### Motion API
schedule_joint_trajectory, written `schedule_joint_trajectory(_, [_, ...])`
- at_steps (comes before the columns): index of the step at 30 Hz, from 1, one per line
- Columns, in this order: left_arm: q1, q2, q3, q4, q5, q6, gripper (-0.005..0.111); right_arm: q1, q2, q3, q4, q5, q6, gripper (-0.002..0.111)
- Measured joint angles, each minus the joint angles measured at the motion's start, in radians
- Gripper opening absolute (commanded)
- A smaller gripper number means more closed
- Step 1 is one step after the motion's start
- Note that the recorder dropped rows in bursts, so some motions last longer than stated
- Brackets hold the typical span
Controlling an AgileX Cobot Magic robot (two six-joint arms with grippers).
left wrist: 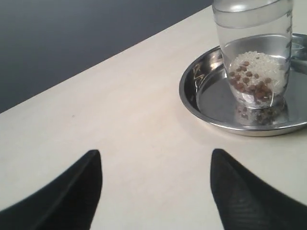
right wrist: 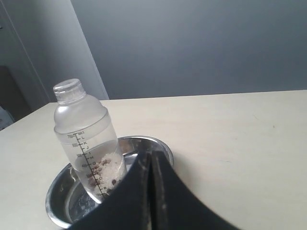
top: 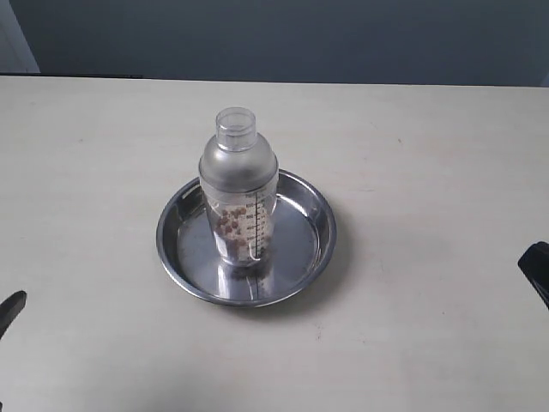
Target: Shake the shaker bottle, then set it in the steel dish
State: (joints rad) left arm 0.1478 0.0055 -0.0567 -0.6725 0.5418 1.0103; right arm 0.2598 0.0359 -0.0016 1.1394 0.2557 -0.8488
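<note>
Table [top: 429, 172] bears shaker bottle [top: 240, 184] in steel dish [top: 176, 249], seemingly beyond right claw [right wrist: 149, 158].

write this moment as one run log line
shaker bottle: upright in steel dish | left gripper: open, away from bottle | right gripper: shut, away from bottle | state: bottle set in dish

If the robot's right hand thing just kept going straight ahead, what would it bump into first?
Probably the wall behind the table: the shut right gripper aims above the steel dish's rim, with the shaker bottle just beside that line. Depth is unclear.
</note>
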Motion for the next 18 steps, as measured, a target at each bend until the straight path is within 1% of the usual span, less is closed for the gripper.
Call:
schedule_joint_trajectory(4, [0.000,0.000,0.000,0.002,0.014,0.000,0.061,0.000,0.000,0.000,0.000,0.002,0.000,-0.001])
schedule_joint_trajectory(7, [0.000,0.000,0.000,0.030,0.024,0.030,0.061,0.000,0.000,0.000,0.000,0.004,0.000,-0.001])
schedule_joint_trajectory(8, [0.000,0.000,0.000,0.037,0.030,0.035,0.059,0.000,0.000,0.000,0.000,0.004,0.000,-0.001])
schedule_joint_trajectory(10, [0.000,0.000,0.000,0.044,0.044,0.042,0.050,0.000,0.000,0.000,0.000,0.006,0.000,-0.001])
schedule_joint_trajectory(12, [0.000,0.000,0.000,0.044,0.052,0.044,0.035,0.000,0.000,0.000,0.000,0.006,0.000,-0.001])
schedule_joint_trajectory(14, [0.000,0.000,0.000,0.032,0.042,0.044,0.023,0.000,0.000,0.000,0.000,0.006,0.000,-0.001])
schedule_joint_trajectory(16, [0.000,0.000,0.000,0.011,-0.002,0.044,0.014,0.000,0.000,0.000,0.000,0.006,0.000,-0.001])
schedule_joint_trajectory(18, [0.002,0.000,0.000,0.000,-0.067,0.046,0.008,0.000,0.000,0.000,0.000,0.006,0.000,-0.001])
